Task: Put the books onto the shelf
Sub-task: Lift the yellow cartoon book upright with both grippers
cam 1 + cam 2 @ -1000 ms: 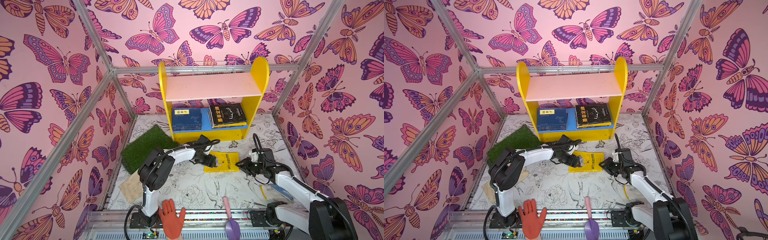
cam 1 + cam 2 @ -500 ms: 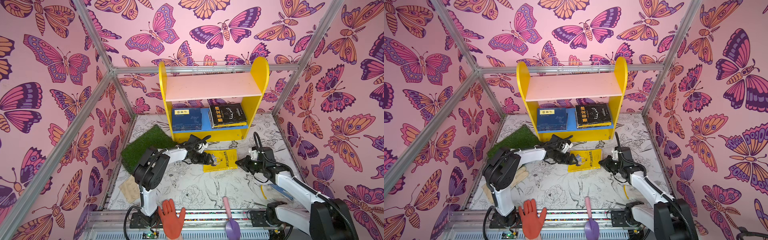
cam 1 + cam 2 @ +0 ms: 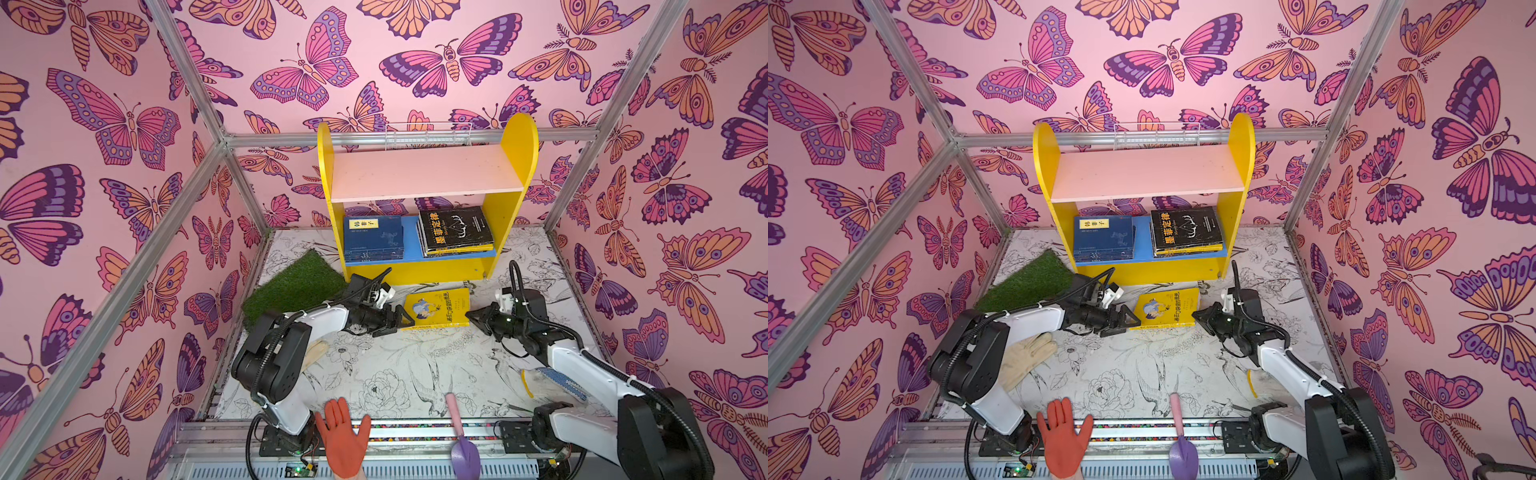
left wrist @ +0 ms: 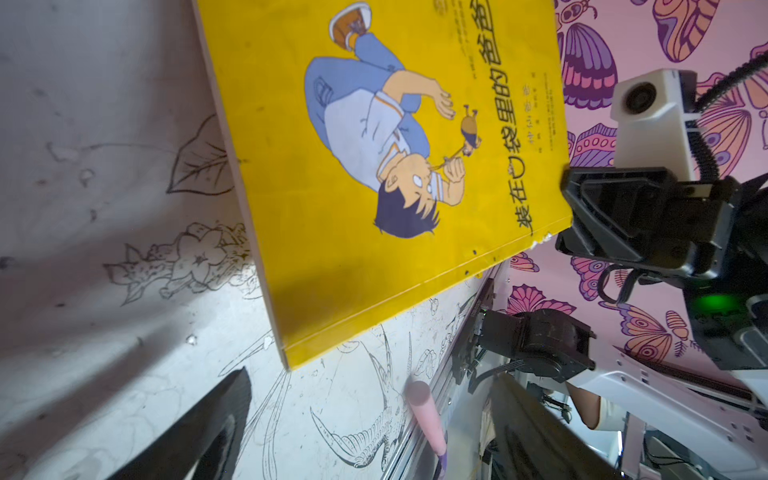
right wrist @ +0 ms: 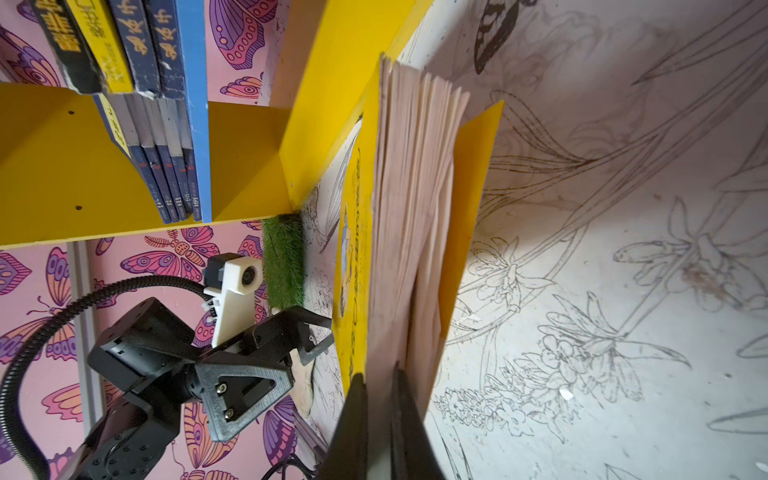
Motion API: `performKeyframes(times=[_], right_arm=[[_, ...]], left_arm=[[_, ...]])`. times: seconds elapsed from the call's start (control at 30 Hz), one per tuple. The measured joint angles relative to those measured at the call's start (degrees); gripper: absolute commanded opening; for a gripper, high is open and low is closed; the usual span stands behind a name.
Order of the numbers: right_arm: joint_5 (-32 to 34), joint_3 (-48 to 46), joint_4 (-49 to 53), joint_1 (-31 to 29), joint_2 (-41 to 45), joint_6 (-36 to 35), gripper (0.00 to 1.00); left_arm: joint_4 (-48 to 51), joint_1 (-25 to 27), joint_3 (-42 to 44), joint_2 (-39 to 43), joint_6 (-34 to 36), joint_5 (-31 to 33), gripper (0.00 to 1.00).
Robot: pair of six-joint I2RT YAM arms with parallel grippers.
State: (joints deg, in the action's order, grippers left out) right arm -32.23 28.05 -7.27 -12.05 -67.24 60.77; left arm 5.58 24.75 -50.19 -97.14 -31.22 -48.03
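Pick-up step: bright yellow cartoon-cover paperback is held just above the flower-printed worktop before the yellow two-tier shelf; right claw clenched on its page edge, left claw released beside it. Next, likely: lift onto the blue board

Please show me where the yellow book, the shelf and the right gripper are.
yellow book (image 3: 436, 309): a top view, middle of its cover.
shelf (image 3: 424, 172): a top view, its pink upper board.
right gripper (image 3: 468, 316): a top view, between its fingertips.
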Motion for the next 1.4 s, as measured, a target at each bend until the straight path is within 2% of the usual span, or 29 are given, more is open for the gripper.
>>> performKeyframes(times=[0.13,0.33,0.53,0.67,0.7,0.73,0.83,0.93,1.17,1.2,1.27,1.3,1.4], right_arm=[[-0.4,0.2,-2.0,0.0,-0.5,1.7,0.00],[-0.5,0.9,-2.8,0.0,-0.5,2.3,0.00],[-0.2,1.4,-1.0,0.1,-0.5,1.7,0.00],[-0.2,1.4,-0.2,0.2,-0.4,1.3,0.00],[-0.1,1.4,0.0,0.2,-0.3,1.2,0.00],[0.0,1.4,0.2,0.2,-0.2,0.9,0.00],[0.6,1.4,1.3,0.5,0.2,0.6,0.00],[1.4,1.4,3.9,0.6,0.6,0.1,0.00],[0.1,3.3,6.4,0.6,1.6,-0.8,0.01],[-0.1,3.7,6.6,0.5,1.8,-1.0,0.08],[0.0,4.6,7.8,0.5,2.3,-1.5,0.29],[0.9,5.0,8.9,0.4,2.6,-2.3,0.37],[5.3,5.3,11.9,1.4,4.9,-3.3,0.44]], left_arm=[[-1.3,-0.1,-1.1,-3.3,-2.2,-1.6,0.87],[-11.1,-0.1,-1.6,-8.5,-10.7,-3.0,0.79],[-25.4,-0.3,-1.0,-9.1,-17.2,-2.9,0.79],[-30.1,-0.5,-0.7,-9.1,-18.7,-2.1,0.79],[-30.8,-0.5,-0.7,-9.1,-18.8,-2.0,0.38],[-31.4,-0.4,-0.7,-9.1,-19.7,-1.8,0.18],[-31.7,-0.4,-0.4,-9.1,-23.8,-0.1,0.08],[-32.6,-0.3,0.5,-7.5,-25.5,0.0,0.02],[-23.6,1.8,1.6,6.4,-17.4,7.6,0.00],[-22.0,2.3,1.6,8.8,-15.8,9.0,0.00],[-19.9,3.3,1.9,12.5,-13.4,11.0,0.00],[-19.0,3.8,2.2,14.7,-12.1,11.4,0.00],[-16.3,5.7,3.0,20.3,-9.6,10.2,0.00]])
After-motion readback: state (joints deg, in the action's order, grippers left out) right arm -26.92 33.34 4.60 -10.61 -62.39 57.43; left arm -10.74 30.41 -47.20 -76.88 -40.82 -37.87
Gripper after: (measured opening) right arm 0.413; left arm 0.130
